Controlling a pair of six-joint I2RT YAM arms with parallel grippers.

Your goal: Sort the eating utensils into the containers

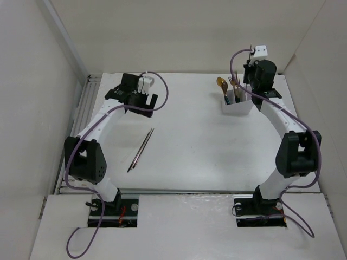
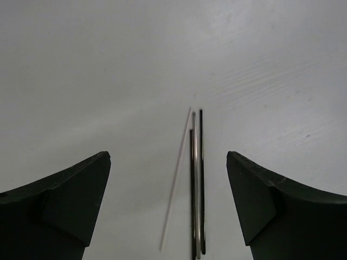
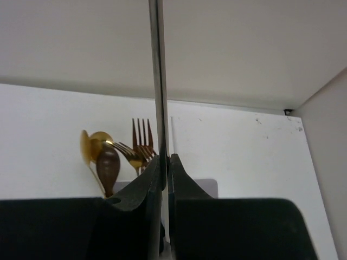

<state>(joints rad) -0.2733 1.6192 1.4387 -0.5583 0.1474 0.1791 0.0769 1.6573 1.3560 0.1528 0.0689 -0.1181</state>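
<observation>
Right now my right gripper (image 3: 166, 162) is pinched tight on a single chopstick (image 3: 157, 81), which rises straight out of the closed fingers in the wrist view. It is just beside the white box (image 1: 237, 106) at the far right of the table (image 1: 206, 157). Forks (image 3: 142, 142) and a spoon (image 3: 93, 142) already stand in that box, heads up. My left gripper (image 2: 168, 160) is spread wide and holds nothing. It hovers over the loose chopsticks (image 1: 141, 150), which lie close together on the left part of the table, well apart from the box. My worry is the thin stick. Such a narrow grip could let it swing or slip on the way down, and it might strike a fork head or a box wall, skid out, or tip the light box.
</observation>
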